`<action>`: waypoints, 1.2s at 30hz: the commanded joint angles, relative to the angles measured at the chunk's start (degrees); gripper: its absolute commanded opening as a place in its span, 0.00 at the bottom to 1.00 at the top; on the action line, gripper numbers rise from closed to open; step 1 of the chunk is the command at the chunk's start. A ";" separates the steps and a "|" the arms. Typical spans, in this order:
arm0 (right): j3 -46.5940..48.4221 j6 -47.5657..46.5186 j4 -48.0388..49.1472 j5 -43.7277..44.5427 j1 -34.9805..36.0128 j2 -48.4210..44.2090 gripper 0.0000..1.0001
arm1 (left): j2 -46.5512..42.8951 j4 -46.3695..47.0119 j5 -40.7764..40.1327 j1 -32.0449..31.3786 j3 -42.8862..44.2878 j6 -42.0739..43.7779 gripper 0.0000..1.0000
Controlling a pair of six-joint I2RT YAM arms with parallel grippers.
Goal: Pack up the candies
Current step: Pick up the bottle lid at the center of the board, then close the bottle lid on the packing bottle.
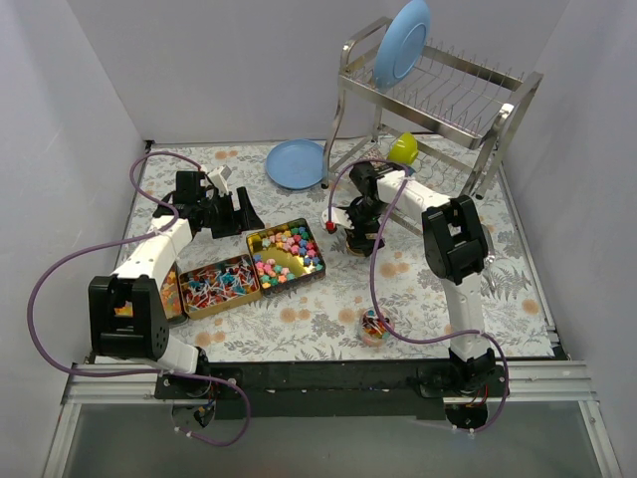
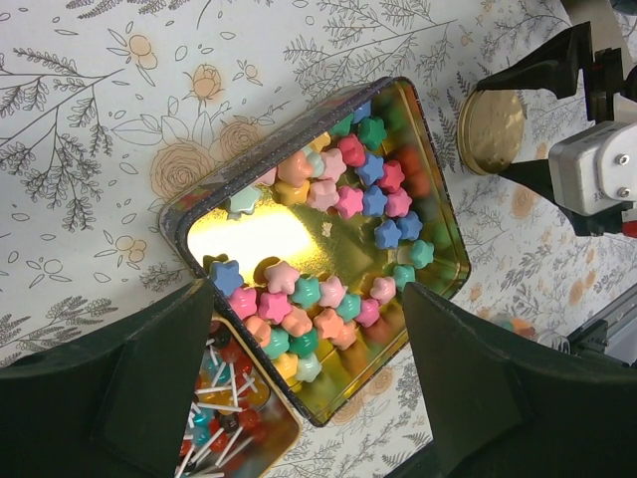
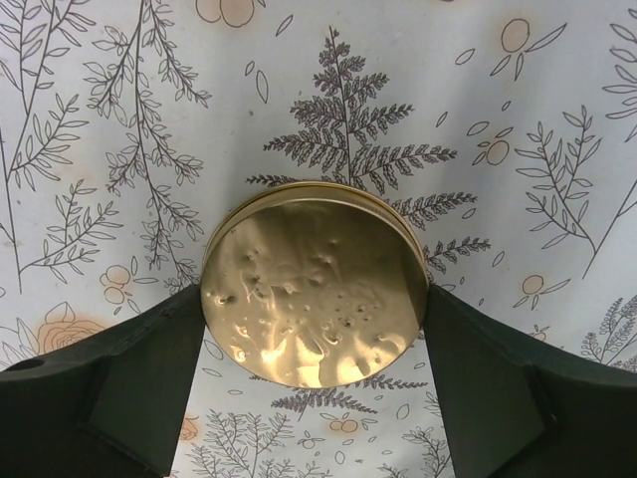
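Observation:
Star-shaped candies in pink, green, blue and orange lie in an open square gold tin at mid table. The left wrist view shows the candies heaped in two groups, with bare gold floor between. My left gripper hangs open and empty just left of the tin, with its fingers beside the tin's back left corner. A small round container of mixed candies stands near the front. My right gripper is shut on a round gold lid, also seen in the left wrist view.
A second tin holds lollipops beside the square tin, and another tin lies partly under the left arm. A steel dish rack with a blue plate stands back right. A yellow cup and a blue plate sit near it.

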 commanded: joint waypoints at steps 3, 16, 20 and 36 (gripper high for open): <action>1.53 4.78 -6.44 -2.33 0.25 -0.87 0.76 | -1.54 1.33 2.88 0.56 -0.94 0.46 0.76; -14.27 11.72 -11.82 -6.64 7.97 -27.39 0.75 | -3.12 7.40 10.70 -1.46 -4.55 1.96 0.90; -26.92 15.24 -7.25 -4.45 16.04 -36.46 0.75 | -2.16 8.45 11.59 -1.37 -5.25 -1.55 0.98; -40.13 19.55 -0.91 3.11 26.18 -43.68 0.76 | -9.98 9.87 9.48 -1.46 -10.61 -4.73 0.98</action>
